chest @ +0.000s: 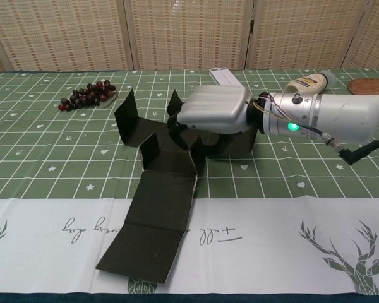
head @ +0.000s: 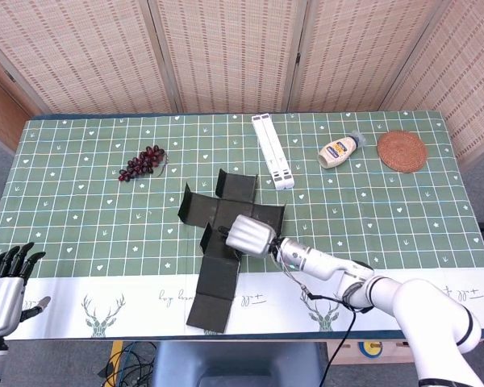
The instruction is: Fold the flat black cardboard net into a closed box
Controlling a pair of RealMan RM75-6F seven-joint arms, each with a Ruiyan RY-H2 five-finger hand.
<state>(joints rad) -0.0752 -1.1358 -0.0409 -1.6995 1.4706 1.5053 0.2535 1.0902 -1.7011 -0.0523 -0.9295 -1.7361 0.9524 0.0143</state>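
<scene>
Lying near the counter's (head: pixel 64 161) front edge in the head view, the net (head: pixel 218 266) is stretching its long strip to the white border. The right hand (head: pixel 250 234) is resting on its middle, fingers hidden beneath. The left hand (head: pixel 4 286) is hanging off the front left corner, fingers spread. Grapes (head: pixel 143 162), a bottle (head: pixel 339 150) and a coaster (head: pixel 402 151) are sitting toward the back edge.

Showing more in the chest view, the right hand (chest: pixel 215 113) is curling dark fingers (chest: pixel 202 144) onto the net (chest: pixel 158 214), side flaps standing up.
</scene>
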